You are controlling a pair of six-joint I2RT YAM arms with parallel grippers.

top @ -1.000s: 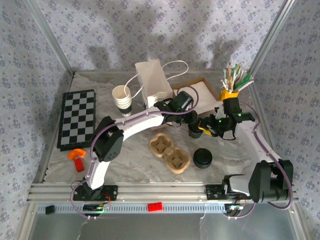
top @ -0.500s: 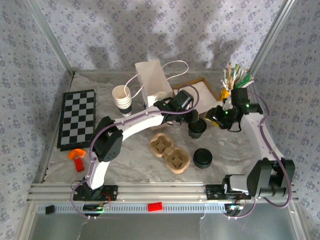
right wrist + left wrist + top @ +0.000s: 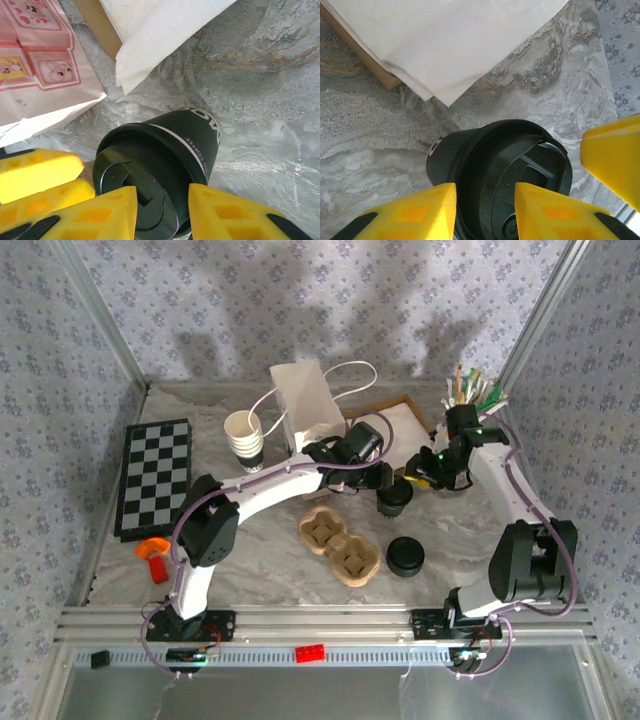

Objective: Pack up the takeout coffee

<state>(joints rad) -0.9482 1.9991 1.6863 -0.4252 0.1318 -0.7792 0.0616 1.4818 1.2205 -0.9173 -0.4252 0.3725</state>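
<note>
Our left hand (image 3: 485, 200) and right hand (image 3: 162, 200) are both narrow. The black coffee cup (image 3: 170, 145) stands on the desk (image 3: 270, 100) just under them. Neither holds it.

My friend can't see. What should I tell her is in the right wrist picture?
A black coffee cup with a black lid sits on a marbled table, the right gripper near its lid. White paper lies behind.

The lidded cup (image 3: 394, 498) stands on the surface (image 3: 270, 570), between the pulp tray (image 3: 340, 545) on its near side and the shallow box (image 3: 375, 406) on its far side. The lid stack (image 3: 405, 556) lies right of the tray, the cup stack (image 3: 243, 435) left of the bag (image 3: 305, 405), the checkerboard (image 3: 155, 475) leftmost.
</note>
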